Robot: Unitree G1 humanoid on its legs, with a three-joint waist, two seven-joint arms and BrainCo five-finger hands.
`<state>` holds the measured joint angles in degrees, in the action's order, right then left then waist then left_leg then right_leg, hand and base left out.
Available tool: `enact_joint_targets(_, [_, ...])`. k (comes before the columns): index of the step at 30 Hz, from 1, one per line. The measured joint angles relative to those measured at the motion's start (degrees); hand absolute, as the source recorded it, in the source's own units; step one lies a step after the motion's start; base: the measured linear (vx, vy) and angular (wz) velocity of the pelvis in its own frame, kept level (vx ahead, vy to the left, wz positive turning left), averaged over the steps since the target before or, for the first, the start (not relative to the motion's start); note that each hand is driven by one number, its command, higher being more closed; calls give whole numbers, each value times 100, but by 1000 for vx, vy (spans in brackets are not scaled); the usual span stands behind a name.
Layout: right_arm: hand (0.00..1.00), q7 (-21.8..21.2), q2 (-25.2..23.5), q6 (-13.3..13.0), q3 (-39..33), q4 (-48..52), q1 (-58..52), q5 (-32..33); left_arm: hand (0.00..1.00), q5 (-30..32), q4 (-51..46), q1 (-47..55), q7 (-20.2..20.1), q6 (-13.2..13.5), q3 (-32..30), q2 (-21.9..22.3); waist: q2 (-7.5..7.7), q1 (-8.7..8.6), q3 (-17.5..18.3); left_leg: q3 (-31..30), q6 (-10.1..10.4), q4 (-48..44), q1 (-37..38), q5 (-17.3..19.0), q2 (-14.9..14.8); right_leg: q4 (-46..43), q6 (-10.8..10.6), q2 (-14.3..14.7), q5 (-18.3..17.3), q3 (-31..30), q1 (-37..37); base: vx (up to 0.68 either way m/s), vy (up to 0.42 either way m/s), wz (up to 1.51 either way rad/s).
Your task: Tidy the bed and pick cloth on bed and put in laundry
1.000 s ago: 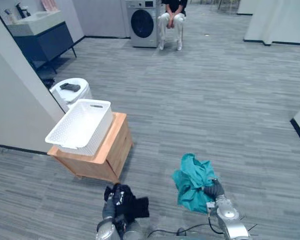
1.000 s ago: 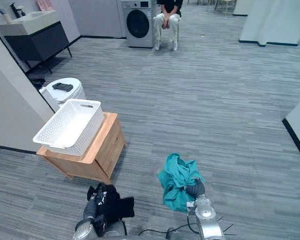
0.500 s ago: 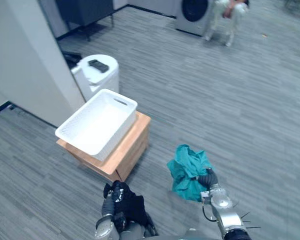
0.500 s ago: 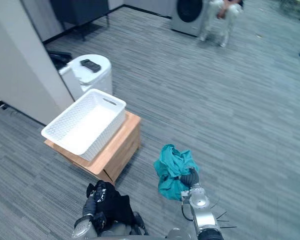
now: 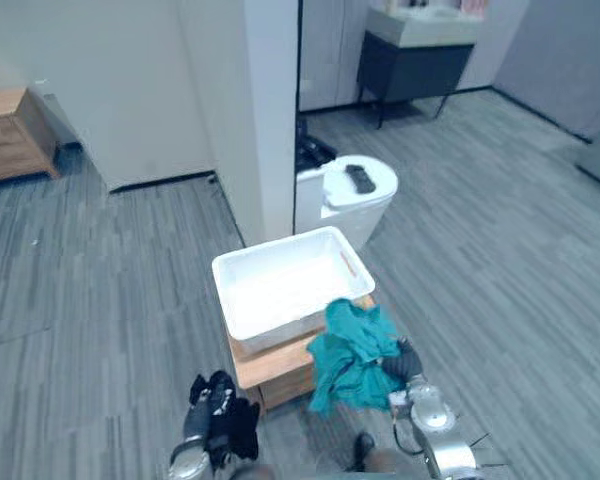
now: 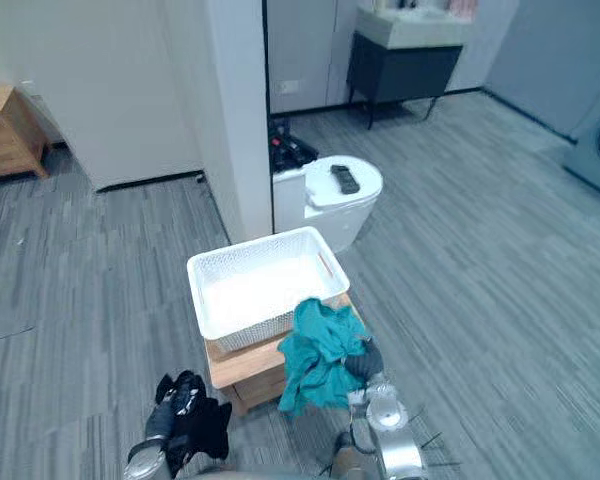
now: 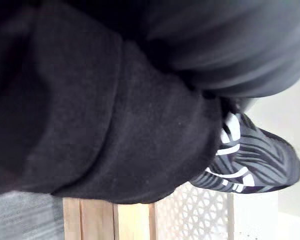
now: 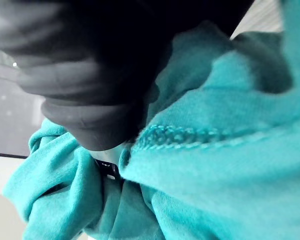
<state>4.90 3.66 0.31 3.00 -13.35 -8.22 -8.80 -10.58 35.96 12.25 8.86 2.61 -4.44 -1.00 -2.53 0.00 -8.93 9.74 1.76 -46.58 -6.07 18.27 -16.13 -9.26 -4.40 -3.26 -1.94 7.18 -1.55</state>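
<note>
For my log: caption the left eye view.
Right robot hand holds teal cloth near the white basket; left robot hand holds black cloth.

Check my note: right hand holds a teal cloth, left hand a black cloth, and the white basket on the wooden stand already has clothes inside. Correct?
No: in the left eye view the basket on the stand holds nothing yet. The right hand does hold the teal cloth, the left hand the black cloth.
</note>
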Motion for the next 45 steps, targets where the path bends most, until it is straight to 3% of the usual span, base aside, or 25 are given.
enact_joint_targets(1, [100, 24, 106, 4, -110, 57, 28, 32, 100, -2, -6, 14, -3, -17, 65, 186, 12, 117, -44, 468, 6, -59, -149, 11, -74, 90, 159, -2, -102, 58, 228, 258, -254, 31])
enact_joint_targets(2, [100, 29, 106, 6, -123, 58, 38, 33, 100, -1, -12, 15, -4, -16, 72, 193, 18, 124, -46, 506, 4, -18, -148, 12, -54, 102, 169, -15, -109, 56, 247, 370, -313, 15])
enact_joint_targets(4, [100, 29, 124, 2, -239, 220, 223, 35, 100, 8, -301, 11, -34, 3, 232, 154, 59, 86, -68, 1047, 128, 1497, -122, -73, 581, 252, 160, -231, -89, 138, 483, 364, -215, 0])
enact_joint_targets(5, [100, 24, 137, 2, -320, 330, 232, 34, 100, 10, -404, -20, -60, 20, 258, 155, 32, 87, -68, 1042, 250, 2308, -128, -348, 823, 323, 157, -239, -91, 156, 539, 311, -63, -3])
enact_joint_targets(6, [100, 21, 151, 2, -416, 404, 237, 34, 100, 13, -475, -64, -87, 24, 284, 160, -12, 95, -54, 943, 145, 2872, -153, -960, 939, 346, 148, -186, -98, 166, 565, 208, 17, -6])
enact_joint_targets(7, [100, 32, 157, 5, -455, 412, 253, 34, 100, 14, -496, -82, -109, 31, 286, 144, -44, 114, -34, 914, -245, 2898, -141, -1199, 963, 349, 121, -172, -115, 129, 591, 232, 26, -1])
enact_joint_targets(8, [100, 54, 123, 5, -540, 481, 285, 34, 100, 15, -507, -123, -107, 44, 280, 96, 123, 78, -47, 896, -257, 3116, 12, -1260, 1110, 363, 55, -223, -156, 99, 635, 191, 33, 1])
enact_joint_targets(9, [100, 61, 124, 5, -547, 509, 289, 34, 100, 16, -507, -133, -109, 44, 284, 89, 155, 74, -55, 903, -288, 3196, 66, -1280, 1143, 363, 39, -251, -167, 99, 642, 194, 59, 13])
enact_joint_targets(10, [100, 100, 120, 5, -632, 612, 317, 34, 100, 13, -506, -140, -119, 41, 332, 70, 274, 66, -23, 914, -397, 3751, 324, -1550, 1358, 363, 35, -377, -167, 108, 651, 127, 80, 24])
enact_joint_targets(11, [100, 147, 125, 5, -782, 755, 323, 30, 100, 13, -509, -139, -127, 39, 442, 50, 303, 59, -2, 870, -403, 4294, 588, -1828, 1536, 360, 13, -445, -152, 133, 698, 104, 81, 36])
enact_joint_targets(12, [100, 183, 128, 3, -895, 865, 354, 30, 100, 13, -516, -139, -131, 40, 495, 41, 284, 18, 7, 807, -422, 4576, 744, -1889, 1597, 332, 13, -482, -151, 170, 751, 81, 92, 37])
enact_joint_targets(15, [100, 272, 148, 2, -975, 943, 674, 23, 100, 14, -505, -117, -123, 35, 622, -58, 282, -66, 7, 706, -421, 4775, 933, -1888, 1533, -431, 14, -436, -153, 109, 490, 30, 83, 19])
enact_joint_targets(18, [100, 283, 163, -19, -974, 1226, 792, 23, 100, 17, -486, -103, -125, 29, 766, -225, 384, -103, 61, 521, -425, 4759, 975, -1890, 1571, -770, 25, -375, -152, -354, 401, 19, 40, 25])
enact_joint_targets(21, [100, 278, 367, -118, -820, 1436, 1098, 28, 100, 9, -473, -102, -125, 30, 766, -271, 486, -58, 124, 461, -456, 4839, 942, -1910, 1689, -392, 31, -411, -156, -641, 542, 5, 42, 11])
enact_joint_targets(24, [100, 263, 543, -240, -534, 1486, 1643, 53, 100, 3, -374, -83, -122, 30, 698, -263, 493, -55, 129, 485, -517, 4988, 876, -1994, 1772, -90, 31, -459, -156, -820, 549, -49, 6, -9])
enact_joint_targets(33, [100, 1, 820, -390, 390, 1481, 2668, 425, 100, -3, -220, 20, -124, 34, 699, -231, 512, 19, 137, 660, -392, 5234, 643, -2289, 1812, 361, 75, -471, -335, -1232, 403, -100, -67, -9])
enact_joint_targets(41, [100, -168, 1404, -388, 620, 579, 3210, 400, 100, -25, -221, -12, -133, 55, 748, -92, 361, 32, 52, 223, -284, 5246, 113, -2662, 1591, 374, 35, -279, -251, -776, 110, -98, -73, 32])
enact_joint_targets(45, [100, -204, 1691, -354, 621, -242, 3843, 308, 100, -106, -221, -111, -159, 148, 893, -70, -4, 84, -286, 125, -250, 5246, -221, -2697, 1541, 486, 8, -225, -67, -546, -70, -78, -10, 26])
